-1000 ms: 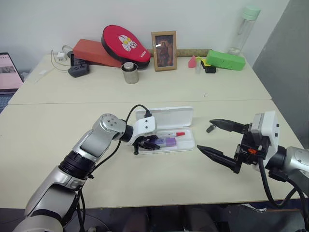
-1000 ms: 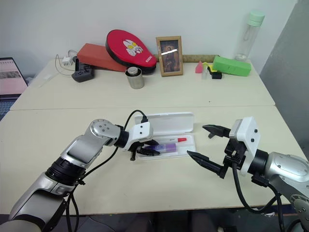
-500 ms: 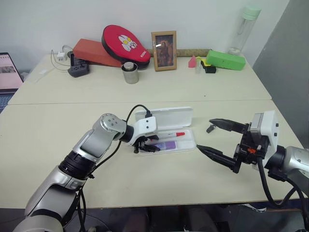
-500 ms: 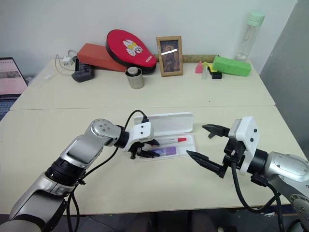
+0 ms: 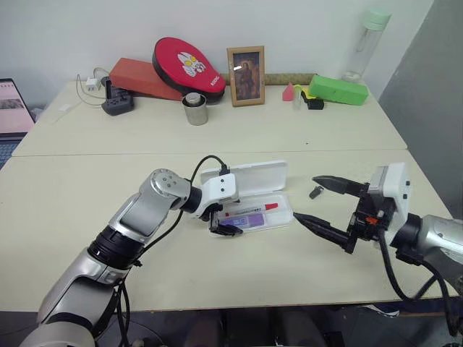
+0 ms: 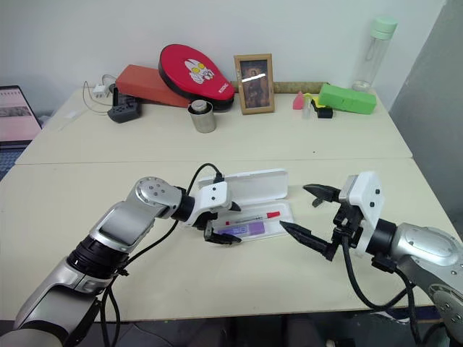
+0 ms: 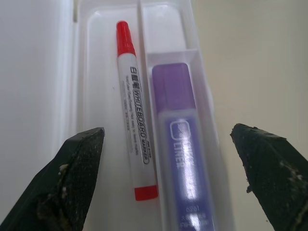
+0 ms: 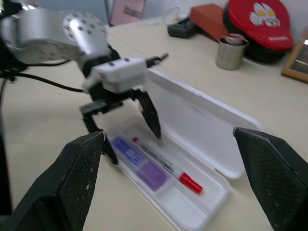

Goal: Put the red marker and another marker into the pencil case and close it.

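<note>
The left gripper (image 5: 225, 221), a second ago closed on the chunky lavender-purple highlighter (image 7: 182, 144), now stands spread wide above it: the release is made. The flat white translucent plastic pencil case (image 5: 283, 214) holds that highlighter beside the slim white red-capped marker (image 7: 133, 130), lid (image 5: 253, 176) raised. The right gripper (image 5: 324, 204), also spread, waits just beside the case. Closing remains.
</note>
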`<state>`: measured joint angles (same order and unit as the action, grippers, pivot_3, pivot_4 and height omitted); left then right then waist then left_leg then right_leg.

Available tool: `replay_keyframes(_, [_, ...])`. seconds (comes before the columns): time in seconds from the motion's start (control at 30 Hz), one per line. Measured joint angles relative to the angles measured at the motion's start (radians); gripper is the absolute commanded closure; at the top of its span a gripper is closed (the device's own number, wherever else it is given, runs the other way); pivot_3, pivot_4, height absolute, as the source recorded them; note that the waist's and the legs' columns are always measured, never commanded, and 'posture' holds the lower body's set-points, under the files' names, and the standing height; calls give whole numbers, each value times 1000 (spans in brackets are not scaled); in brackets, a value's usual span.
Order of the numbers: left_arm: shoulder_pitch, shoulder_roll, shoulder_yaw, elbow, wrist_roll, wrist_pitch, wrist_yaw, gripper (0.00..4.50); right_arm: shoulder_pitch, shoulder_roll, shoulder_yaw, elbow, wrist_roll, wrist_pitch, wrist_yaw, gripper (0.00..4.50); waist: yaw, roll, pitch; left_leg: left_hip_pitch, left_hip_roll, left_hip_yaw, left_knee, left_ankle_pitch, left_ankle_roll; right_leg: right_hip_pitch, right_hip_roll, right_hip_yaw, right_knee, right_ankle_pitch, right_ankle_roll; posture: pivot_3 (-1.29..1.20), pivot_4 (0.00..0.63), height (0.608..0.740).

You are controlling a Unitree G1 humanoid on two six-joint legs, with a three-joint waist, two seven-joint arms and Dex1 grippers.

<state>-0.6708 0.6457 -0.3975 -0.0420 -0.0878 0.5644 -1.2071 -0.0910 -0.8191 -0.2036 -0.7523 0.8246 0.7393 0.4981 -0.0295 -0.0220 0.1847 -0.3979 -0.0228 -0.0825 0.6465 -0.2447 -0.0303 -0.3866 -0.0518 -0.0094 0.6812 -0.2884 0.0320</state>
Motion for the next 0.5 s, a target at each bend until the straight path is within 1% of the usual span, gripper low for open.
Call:
replay_keyframes(0.13, [-8,-62,69,-33,-71,4,25,39,-99,54,78,163,-123,79,-151,0,1,0,0,0,0,0,0,0,0,0,0,0,0,0,0,0,150,740])
replay_keyframes(0.2, [-7,-117,117,-55,-126,16,57,39,-152,112,125,270,-203,145,-256,0,1,0,0,-1,0,0,0,0,0,-1,-1,1,0,0,0,0,150,740])
replay_keyframes(0.27, [-5,-144,138,-77,-164,23,75,39,-179,165,140,344,-250,203,-333,0,1,0,0,-1,0,0,0,0,-1,-1,-1,1,0,0,0,0,150,740])
replay_keyframes(0.37, [3,-163,168,-93,-195,26,99,39,-214,239,130,401,-284,272,-412,0,-2,0,0,0,0,0,0,0,0,-2,-1,2,1,0,0,0,150,740])
replay_keyframes(0.5, [14,-173,188,-109,-206,12,146,39,-249,340,122,407,-302,355,-488,0,-1,1,0,0,0,0,-1,0,0,-2,-1,2,1,0,0,0,150,740])
